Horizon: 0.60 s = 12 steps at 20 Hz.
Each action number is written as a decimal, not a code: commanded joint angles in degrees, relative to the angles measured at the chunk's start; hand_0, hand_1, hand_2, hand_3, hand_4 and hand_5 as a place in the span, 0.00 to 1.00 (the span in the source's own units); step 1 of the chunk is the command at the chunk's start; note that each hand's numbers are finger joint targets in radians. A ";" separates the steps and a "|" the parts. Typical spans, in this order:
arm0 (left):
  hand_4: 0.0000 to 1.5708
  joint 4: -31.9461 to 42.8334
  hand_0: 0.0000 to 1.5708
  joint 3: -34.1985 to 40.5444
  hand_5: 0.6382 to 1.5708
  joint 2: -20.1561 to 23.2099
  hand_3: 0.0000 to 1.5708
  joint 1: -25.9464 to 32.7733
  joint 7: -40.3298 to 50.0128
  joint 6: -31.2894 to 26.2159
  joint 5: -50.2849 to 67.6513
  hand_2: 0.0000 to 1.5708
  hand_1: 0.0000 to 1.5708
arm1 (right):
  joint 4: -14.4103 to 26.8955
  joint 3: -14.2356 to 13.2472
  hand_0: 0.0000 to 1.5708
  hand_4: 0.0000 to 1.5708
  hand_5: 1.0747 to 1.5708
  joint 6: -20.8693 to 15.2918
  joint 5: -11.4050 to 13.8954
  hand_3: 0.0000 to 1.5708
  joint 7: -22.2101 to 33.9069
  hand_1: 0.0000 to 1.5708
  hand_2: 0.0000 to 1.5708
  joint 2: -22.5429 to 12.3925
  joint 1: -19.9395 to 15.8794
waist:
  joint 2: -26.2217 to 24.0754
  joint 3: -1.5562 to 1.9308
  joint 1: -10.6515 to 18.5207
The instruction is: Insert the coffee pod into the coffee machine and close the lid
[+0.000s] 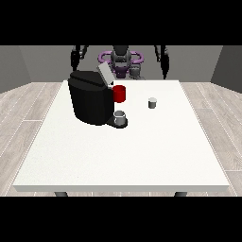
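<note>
Robot hand at the view's left: I hold it raised at the far edge of the bench, above and behind the coffee machine. It touches nothing. I cannot tell how its fingers lie.
Robot hand at the view's right: I hold it raised beyond the far edge of the bench, well apart from every object. It touches nothing. I cannot tell how its fingers lie.
Coffee pod: small grey cylinder, upright on the bench, to the right of the coffee machine in this view and apart from it. Neither robot hand is near it.
Coffee machine: black body, standing on the left half of the bench towards the far side.
Lid: grey flap on top of the coffee machine, tilted up and open.
Red part: fixed on the machine's right face in this view, just below the lid.
Cup: grey, upright on the machine's low base, directly under the red part.
Bench: large, white; its near half carries nothing that I touch.
Writing and labels: none can be read on the coffee machine, the coffee pod or the cup.
</note>
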 commanded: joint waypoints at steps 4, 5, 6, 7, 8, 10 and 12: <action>0.18 1.77 0.00 1.09 1.00 -0.19 0.00 -0.22 -6.95 -3.85 2.30 0.00 0.00 | -0.92 -0.27 0.00 0.08 1.00 1.27 -0.89 0.00 6.03 0.00 0.00 -0.52 1.68 | -3.18 0.20 0.53; 0.18 -1.70 0.00 -0.31 1.00 -1.94 0.00 -3.90 -3.97 -2.45 2.52 0.00 0.00 | 3.16 -0.72 0.00 0.08 1.00 1.68 -0.73 0.00 1.41 0.00 0.00 -0.29 1.66 | -1.90 0.23 0.76; 0.18 -1.46 0.00 -0.09 1.00 -1.70 0.00 -2.15 -6.54 -3.49 2.84 0.00 0.00 | 2.66 -0.55 0.00 0.08 1.00 1.71 -1.29 0.00 3.39 0.00 0.00 0.13 2.15 | -2.75 0.22 1.32; 0.18 -0.13 0.00 -0.54 1.00 -2.75 0.00 -1.69 -9.36 -2.35 1.73 0.00 0.00 | 0.53 -3.08 0.00 0.08 1.00 -7.54 0.33 0.00 0.71 0.00 0.00 4.94 0.37 | -2.91 0.19 -0.44; 0.17 1.19 0.00 1.10 1.00 -1.17 0.00 -1.00 -10.45 -4.00 2.88 0.00 0.00 | 1.36 -3.16 0.00 0.07 1.00 -6.53 -0.90 0.00 -2.83 0.00 0.00 5.71 2.16 | -1.94 0.21 -0.36; 0.17 0.66 0.00 -2.79 1.00 -1.99 0.00 -2.20 -10.63 -0.77 -3.84 0.00 0.00 | 2.77 -5.83 0.00 0.06 1.00 -6.53 -2.18 0.00 -2.87 0.00 0.00 3.71 -2.10 | -0.79 0.23 0.71; 0.20 0.42 0.00 -0.59 1.00 2.02 0.00 -5.45 -5.73 -2.59 -3.48 0.00 0.00 | 2.98 -4.55 0.00 0.09 1.00 -5.27 -2.13 0.00 -4.90 0.00 0.00 3.93 0.93 | -1.24 0.24 -0.97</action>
